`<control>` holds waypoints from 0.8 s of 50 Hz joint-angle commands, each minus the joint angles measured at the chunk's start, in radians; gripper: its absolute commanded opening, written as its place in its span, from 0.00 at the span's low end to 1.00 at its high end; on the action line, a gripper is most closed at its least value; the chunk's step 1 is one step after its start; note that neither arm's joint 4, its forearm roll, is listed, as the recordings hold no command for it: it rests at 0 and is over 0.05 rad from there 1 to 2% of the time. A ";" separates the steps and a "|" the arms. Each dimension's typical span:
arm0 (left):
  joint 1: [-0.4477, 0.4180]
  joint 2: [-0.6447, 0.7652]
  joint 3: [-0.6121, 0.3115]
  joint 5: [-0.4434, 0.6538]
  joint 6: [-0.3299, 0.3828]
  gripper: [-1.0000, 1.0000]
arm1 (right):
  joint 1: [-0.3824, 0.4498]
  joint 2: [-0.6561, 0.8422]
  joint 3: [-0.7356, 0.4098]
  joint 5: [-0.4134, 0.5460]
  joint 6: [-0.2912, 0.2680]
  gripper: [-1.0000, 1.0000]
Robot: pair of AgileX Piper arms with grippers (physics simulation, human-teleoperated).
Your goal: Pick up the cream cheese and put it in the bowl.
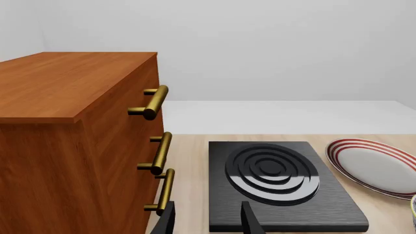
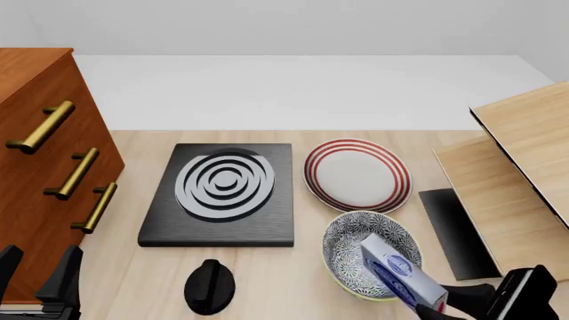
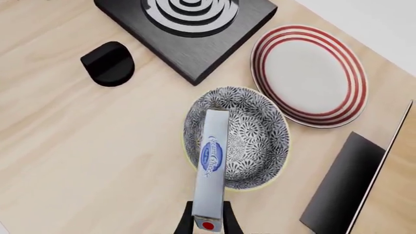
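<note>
The right gripper pinches the red-marked end of the slim, glossy cream cheese carton, held over the floral-patterned round bowl near the desk's front edge, while the left gripper gapes, holding nothing.
</note>
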 commanded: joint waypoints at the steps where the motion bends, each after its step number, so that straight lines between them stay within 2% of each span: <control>1: 0.000 0.000 0.000 0.000 0.000 1.00 | -0.025 -0.005 0.000 -0.007 0.012 0.00; 22: 0.000 0.000 0.000 0.000 0.000 1.00 | -0.065 0.043 0.024 -0.078 0.027 0.00; 40: 0.000 0.000 0.000 0.000 0.000 1.00 | -0.077 0.137 0.068 -0.207 0.052 0.00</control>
